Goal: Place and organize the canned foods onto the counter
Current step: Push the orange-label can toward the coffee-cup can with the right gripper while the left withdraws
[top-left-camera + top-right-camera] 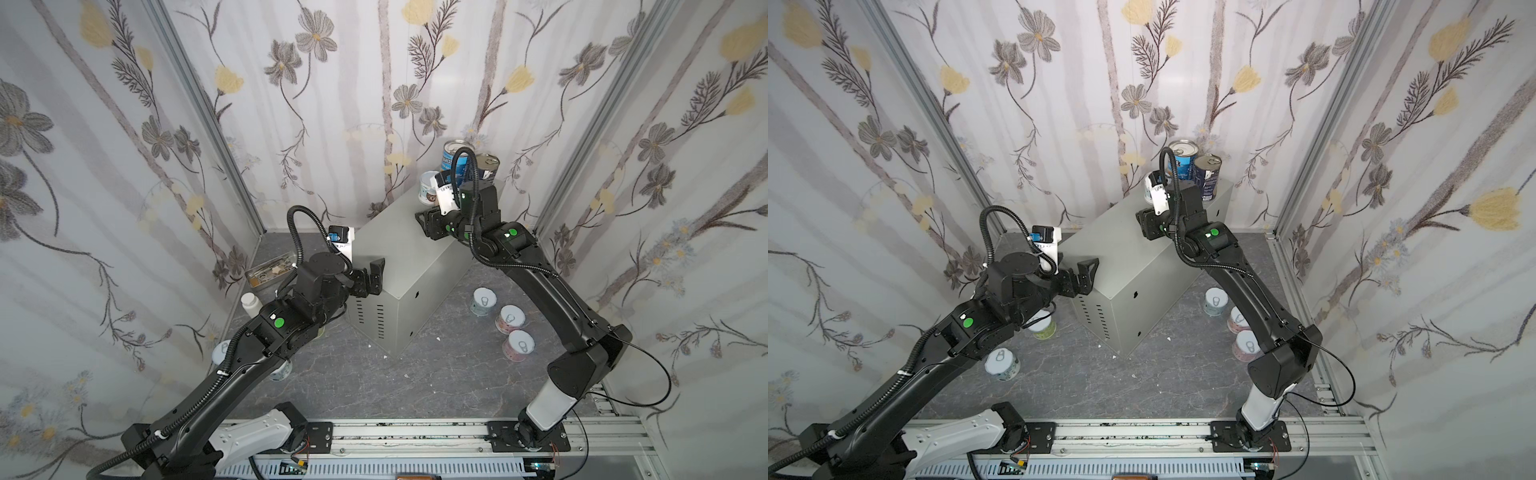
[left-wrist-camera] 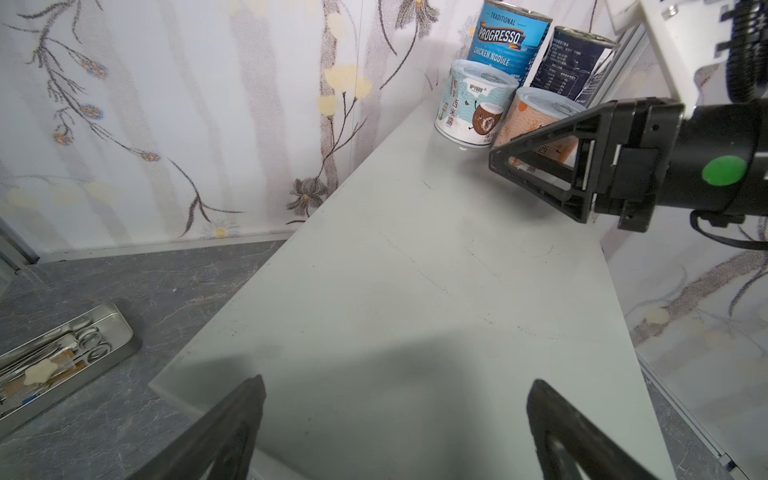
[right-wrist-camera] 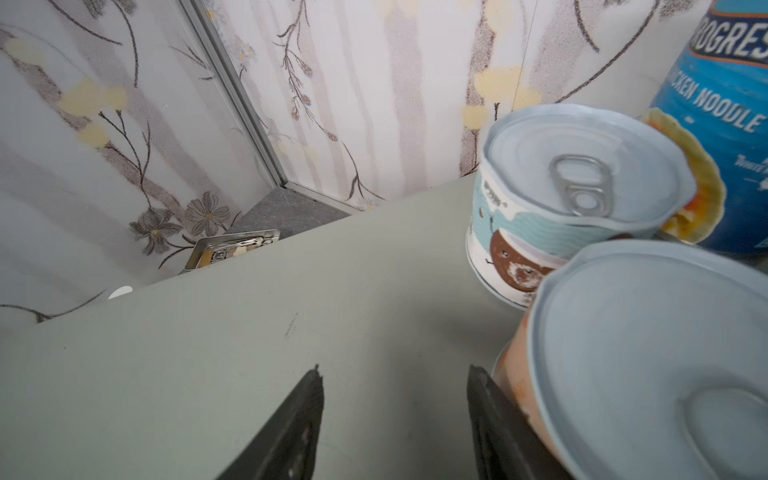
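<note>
The counter [image 1: 399,249] [image 1: 1125,249] [image 2: 415,291] [image 3: 249,332] stands at an angle mid-floor. At its far end are the blue Progresso tin [image 1: 455,156] [image 2: 507,37], a navy tin [image 1: 486,168] [image 2: 573,62], a pale-blue coconut can [image 2: 473,104] [image 3: 573,187] and an orange can [image 2: 536,120] [image 3: 644,353]. My right gripper [image 1: 426,222] [image 3: 392,368] hovers over the counter beside the orange can, jaws apart and empty. My left gripper [image 1: 374,276] [image 2: 397,384] is wide open and empty over the counter's near end. Three pastel cans [image 1: 510,319] sit on the floor at the right; others [image 1: 1000,363] lie under the left arm.
A shallow metal tray [image 1: 270,270] [image 2: 62,357] with instruments lies on the floor by the left wall. A small white bottle [image 1: 250,303] stands near it. Floral walls close in the back and both sides; a rail runs along the front.
</note>
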Robot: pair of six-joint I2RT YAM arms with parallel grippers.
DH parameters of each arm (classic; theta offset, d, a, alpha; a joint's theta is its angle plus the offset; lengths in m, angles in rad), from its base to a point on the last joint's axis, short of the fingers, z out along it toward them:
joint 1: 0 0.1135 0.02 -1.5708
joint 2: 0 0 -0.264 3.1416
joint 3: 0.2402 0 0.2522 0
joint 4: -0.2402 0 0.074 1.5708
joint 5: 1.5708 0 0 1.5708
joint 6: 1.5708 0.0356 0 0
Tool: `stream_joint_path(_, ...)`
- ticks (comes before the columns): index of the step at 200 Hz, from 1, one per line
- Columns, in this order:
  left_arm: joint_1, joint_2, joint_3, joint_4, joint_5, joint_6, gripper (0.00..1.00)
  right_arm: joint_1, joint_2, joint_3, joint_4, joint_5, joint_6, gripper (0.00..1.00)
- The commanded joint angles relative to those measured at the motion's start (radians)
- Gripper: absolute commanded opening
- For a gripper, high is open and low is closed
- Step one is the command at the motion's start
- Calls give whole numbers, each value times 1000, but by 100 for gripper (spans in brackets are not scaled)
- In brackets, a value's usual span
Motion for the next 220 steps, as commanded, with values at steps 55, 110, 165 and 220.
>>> stream_joint_path(55,1,53,51,23,-12,19,100,-65,43,10,68,-87,-21,57)
stream_joint_path(110,3,58,63,23,-22,28,100,-71,18,10,83,-129,-14,59)
stream_joint_path(165,28,23,56,21,-26,30,100,-51,-77,10,78,-142,-6,63)
stream_joint_path(220,76,-68,65,-16,-41,24,100,-16,-216,-29,25,-68,0,66)
